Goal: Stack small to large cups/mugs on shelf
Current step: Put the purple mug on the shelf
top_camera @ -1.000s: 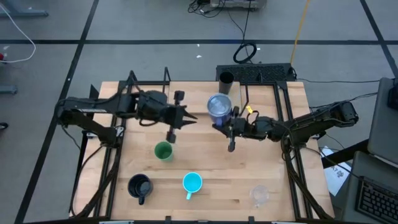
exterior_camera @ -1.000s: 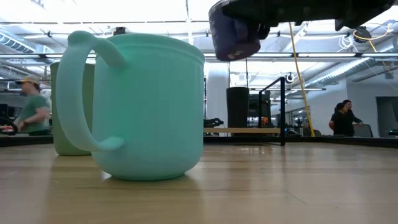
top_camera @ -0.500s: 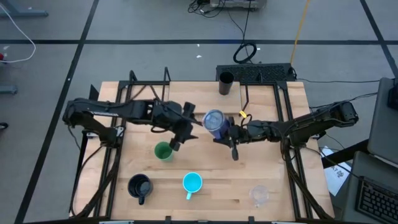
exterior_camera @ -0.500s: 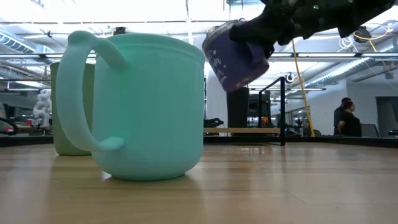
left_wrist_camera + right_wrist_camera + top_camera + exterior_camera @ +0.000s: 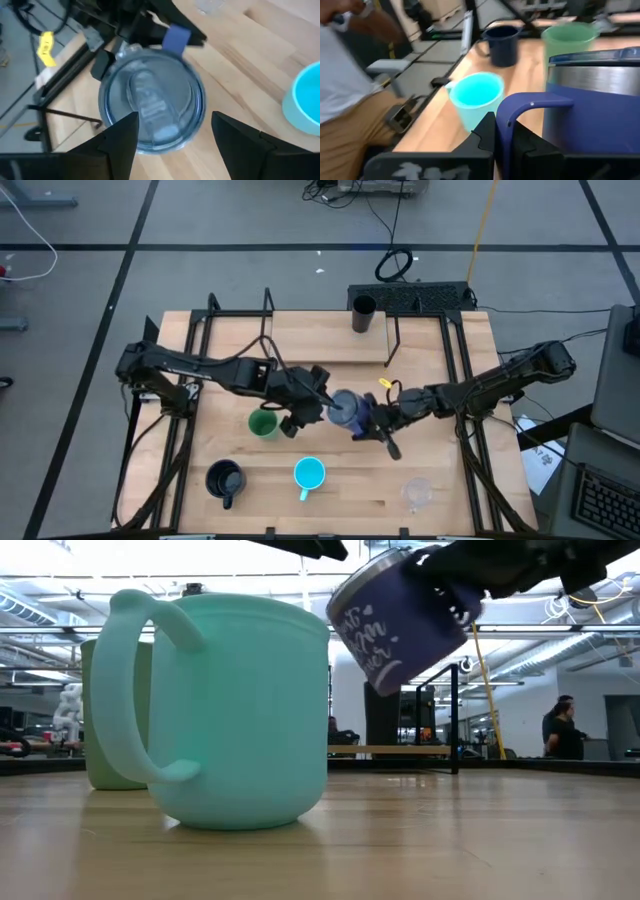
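The blue-purple mug (image 5: 345, 409), with silvery inside, clear lid and white lettering, hangs tilted above the tabletop (image 5: 330, 345), just right of the green cup (image 5: 262, 423). The right end effector (image 5: 501, 135) is clamped on its handle. The left end effector (image 5: 172, 131) stands open, fingers pointing toward the mug's lid.
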